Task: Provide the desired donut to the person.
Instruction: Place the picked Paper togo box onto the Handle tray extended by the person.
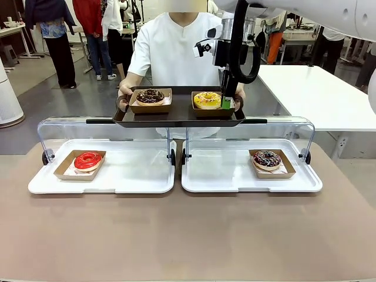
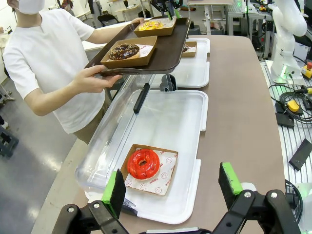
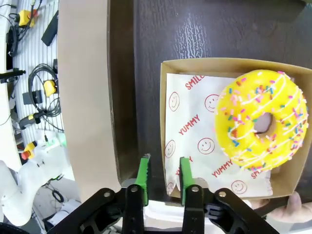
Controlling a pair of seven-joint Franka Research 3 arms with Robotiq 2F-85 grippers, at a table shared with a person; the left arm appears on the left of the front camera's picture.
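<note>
Brown table [image 1: 176, 235]: four donuts, two white trays [image 1: 141, 176], one dark tray [image 1: 176, 117]

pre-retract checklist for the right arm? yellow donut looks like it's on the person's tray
1. Yellow donut in its box on the brown tray: ok.
2. Right gripper pads parted at the box wall: ok; fully off it: cannot tell.
3. Tray held level, person's hand under its edge: ok.
4. Chocolate donut box apart from the gripper: ok.
5. Left gripper open, left of the red donut tray, out of the way: ok.
</note>
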